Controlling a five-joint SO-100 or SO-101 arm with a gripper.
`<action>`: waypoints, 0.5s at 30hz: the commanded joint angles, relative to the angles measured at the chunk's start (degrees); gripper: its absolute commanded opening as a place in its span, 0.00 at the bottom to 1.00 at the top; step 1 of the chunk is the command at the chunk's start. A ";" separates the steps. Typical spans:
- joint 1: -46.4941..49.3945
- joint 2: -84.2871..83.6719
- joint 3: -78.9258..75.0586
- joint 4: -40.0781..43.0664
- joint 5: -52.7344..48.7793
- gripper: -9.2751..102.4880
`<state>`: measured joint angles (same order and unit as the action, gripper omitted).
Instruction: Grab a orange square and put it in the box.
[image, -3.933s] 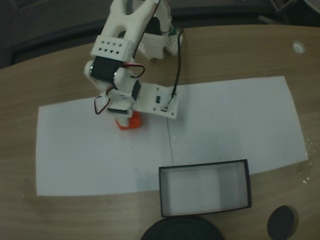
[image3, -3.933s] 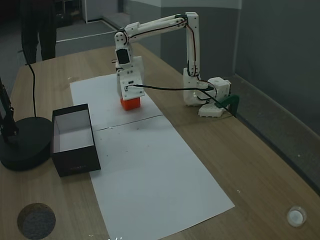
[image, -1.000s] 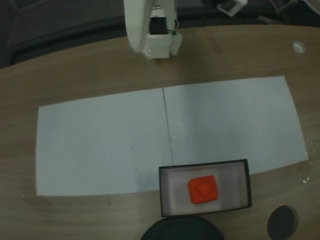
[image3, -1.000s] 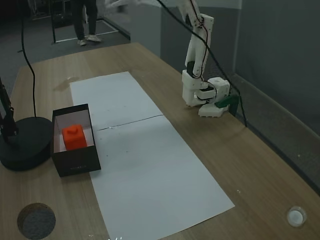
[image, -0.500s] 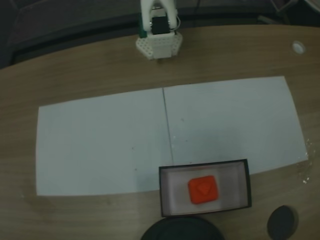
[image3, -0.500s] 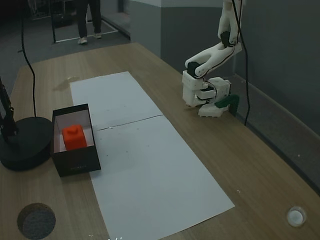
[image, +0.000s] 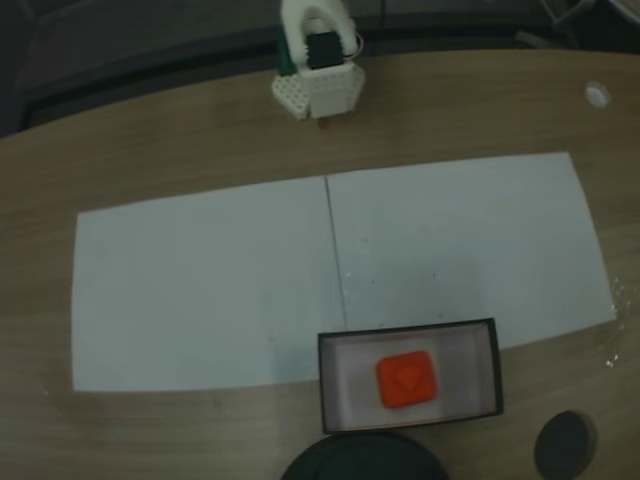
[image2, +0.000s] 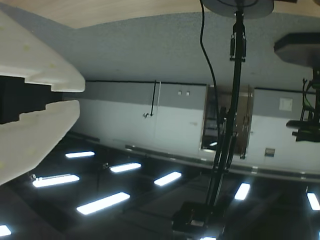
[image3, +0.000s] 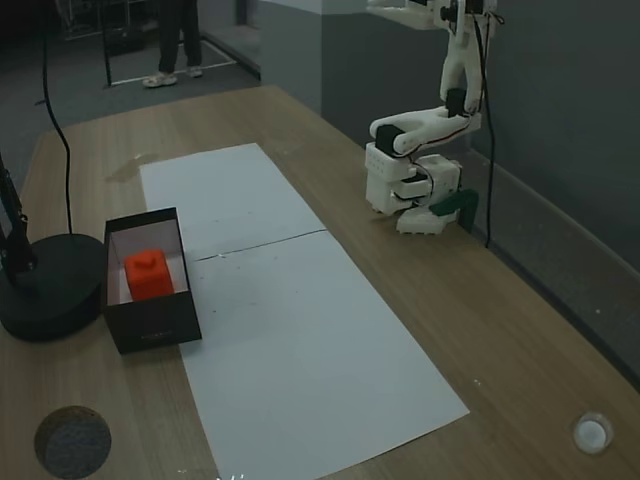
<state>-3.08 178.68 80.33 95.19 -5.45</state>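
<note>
Near the front edge of the table (image: 150, 440), the orange square (image: 407, 380) sat flat on the pale floor of the box (image: 409, 336), apart from every wall, so the placement looked complete. Arm folded back over its base (image3: 410, 190) at the far edge, forearm raised, well apart from the box. Gripper (image2: 75, 97) had its white fingers (image2: 35, 135) fully closed, holding nothing.

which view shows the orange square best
The fixed view looking straight down shows the orange square best: its whole top face is visible, resting on the pale floor of the box. The other fixed view shows it smaller and at an angle, inside the box. The wrist view faces the room instead.
</note>
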 joint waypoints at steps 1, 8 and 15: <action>-0.09 4.66 4.31 -5.36 0.00 0.08; -0.09 17.14 22.41 -15.64 0.00 0.08; -0.09 20.39 36.39 -23.64 3.52 0.08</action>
<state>-3.16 198.11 114.35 74.44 -4.66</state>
